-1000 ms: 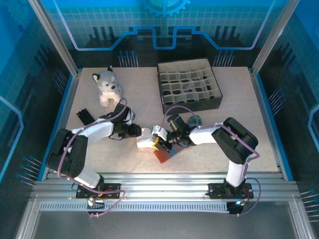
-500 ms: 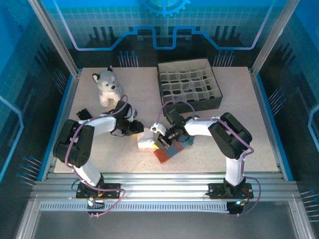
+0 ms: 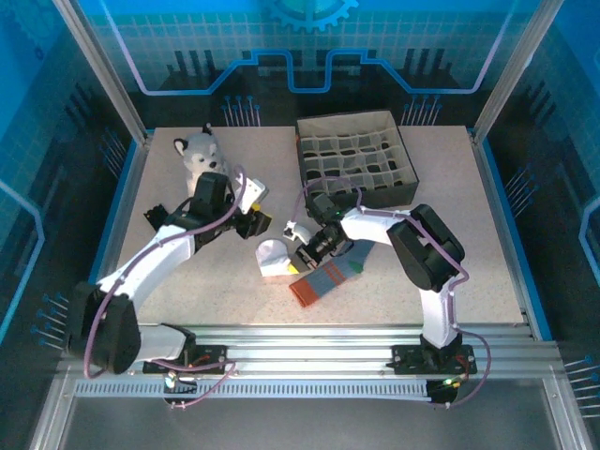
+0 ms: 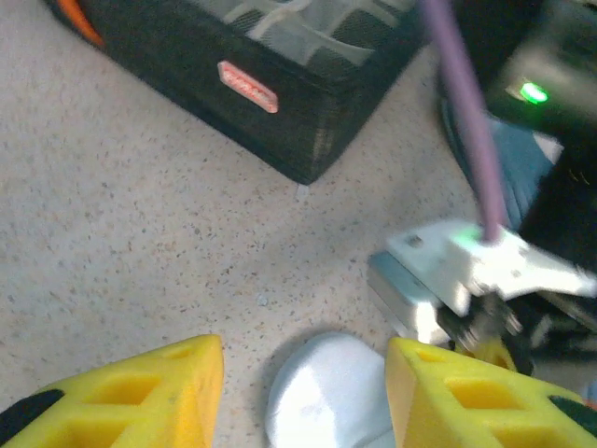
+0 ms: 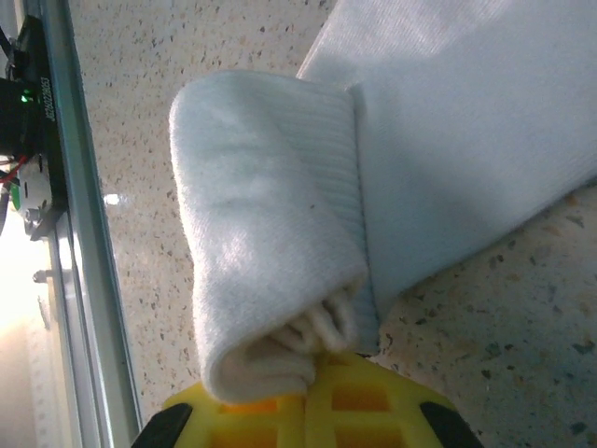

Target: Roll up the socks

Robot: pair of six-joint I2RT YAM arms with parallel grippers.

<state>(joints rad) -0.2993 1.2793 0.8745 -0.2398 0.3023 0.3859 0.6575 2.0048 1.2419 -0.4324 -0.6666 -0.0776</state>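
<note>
We see a grey-white plush husky toy [image 3: 195, 155] at the far left of the speckled beige table [image 3: 487, 244], well apart from a black fabric box [image 3: 389, 195] divided into compartments, with a red label [image 4: 247, 86] on its side.

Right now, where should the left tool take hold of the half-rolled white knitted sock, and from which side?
Probably the rolled end of the white knitted sock, from above. It lies as a plump tube on the speckled table, flat tail trailing off one side. The open left tool hangs over it, so closing across the tube's round flanks looks easiest.
</note>
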